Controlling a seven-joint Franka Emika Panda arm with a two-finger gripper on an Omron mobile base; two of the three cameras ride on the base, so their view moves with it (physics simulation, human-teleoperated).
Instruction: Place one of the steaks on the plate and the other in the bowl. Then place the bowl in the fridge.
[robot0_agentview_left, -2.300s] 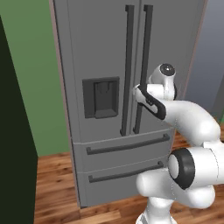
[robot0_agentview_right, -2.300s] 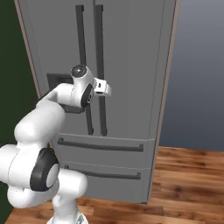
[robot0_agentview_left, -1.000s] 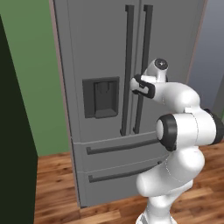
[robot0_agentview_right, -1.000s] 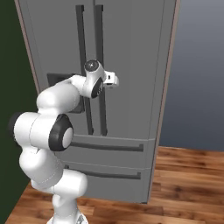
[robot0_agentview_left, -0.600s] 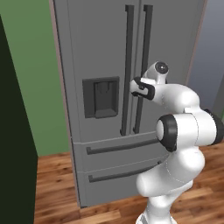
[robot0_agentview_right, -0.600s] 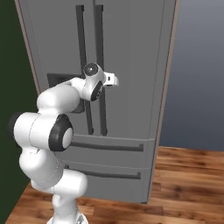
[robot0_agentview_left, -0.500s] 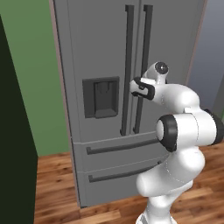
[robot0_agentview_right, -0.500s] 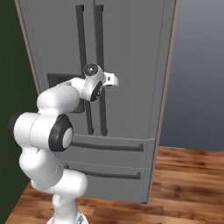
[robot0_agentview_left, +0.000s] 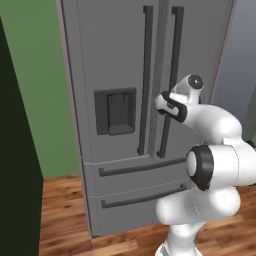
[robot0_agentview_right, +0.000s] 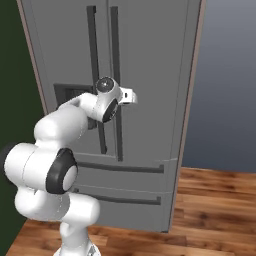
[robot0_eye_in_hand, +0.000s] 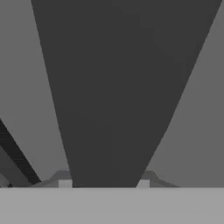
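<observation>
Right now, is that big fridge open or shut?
Shut. Both doors of the fridge lie flush, and the two drawers below are pushed in. The gripper is closed around the right door's handle.

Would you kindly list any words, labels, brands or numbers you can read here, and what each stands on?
None: no readable text on the fridge, its dispenser panel, its bar handles, or the pincer.

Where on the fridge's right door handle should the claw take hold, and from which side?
Mid-height on the right door handle, approached straight from the front. The bar is long, upright and slim, so the claw closes across its width, as the hand view shows it doing on the fridge.
</observation>
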